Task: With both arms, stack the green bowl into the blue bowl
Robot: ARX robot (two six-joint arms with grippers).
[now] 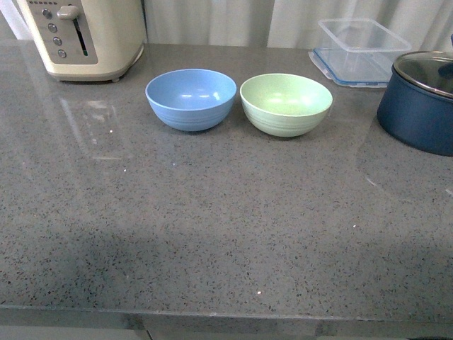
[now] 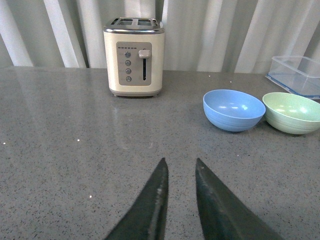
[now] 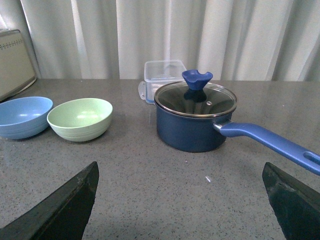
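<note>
The green bowl (image 1: pixel 286 103) and the blue bowl (image 1: pixel 191 98) stand upright side by side on the grey counter, almost touching, blue on the left. Both are empty. Neither arm shows in the front view. In the left wrist view my left gripper (image 2: pixel 180 162) is partly open with nothing between its fingers, hovering over bare counter short of the blue bowl (image 2: pixel 234 109) and green bowl (image 2: pixel 292 112). In the right wrist view my right gripper (image 3: pixel 181 171) is wide open over bare counter, with the green bowl (image 3: pixel 80 119) and blue bowl (image 3: pixel 23 116) off to one side ahead.
A cream toaster (image 1: pixel 85 35) stands at the back left. A clear container (image 1: pixel 361 49) sits at the back right. A dark navy pot with glass lid (image 1: pixel 421 99) stands right of the green bowl; its long blue handle (image 3: pixel 272 142) reaches toward my right gripper.
</note>
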